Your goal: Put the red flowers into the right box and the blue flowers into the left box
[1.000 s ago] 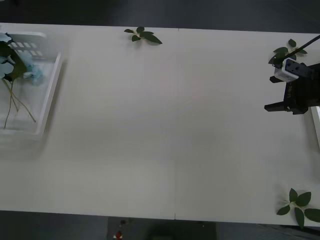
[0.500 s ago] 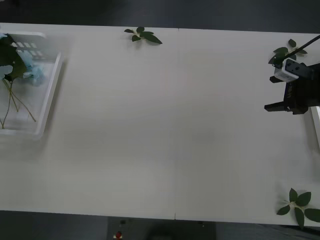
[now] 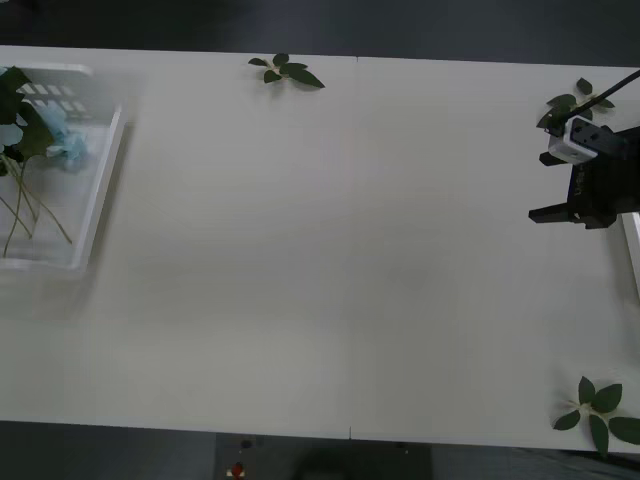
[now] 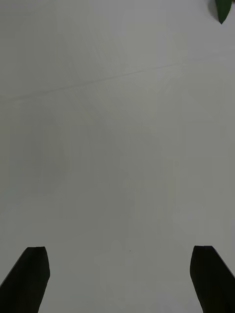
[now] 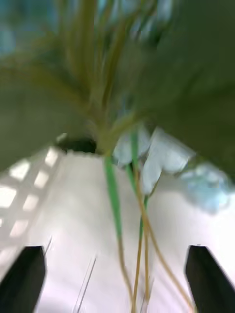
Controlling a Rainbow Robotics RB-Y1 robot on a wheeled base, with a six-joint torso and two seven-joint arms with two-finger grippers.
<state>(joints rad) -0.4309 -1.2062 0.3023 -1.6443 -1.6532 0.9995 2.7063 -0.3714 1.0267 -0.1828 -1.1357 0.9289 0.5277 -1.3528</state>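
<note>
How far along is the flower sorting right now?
Looks nearly finished. The blue flowers lie in the left box, with the open left gripper just over their stems. The table holds no flowers, just loose leaf sprigs. The right gripper hovers open near the right box, whose inside is out of frame, so the red flowers can't be confirmed.
</note>
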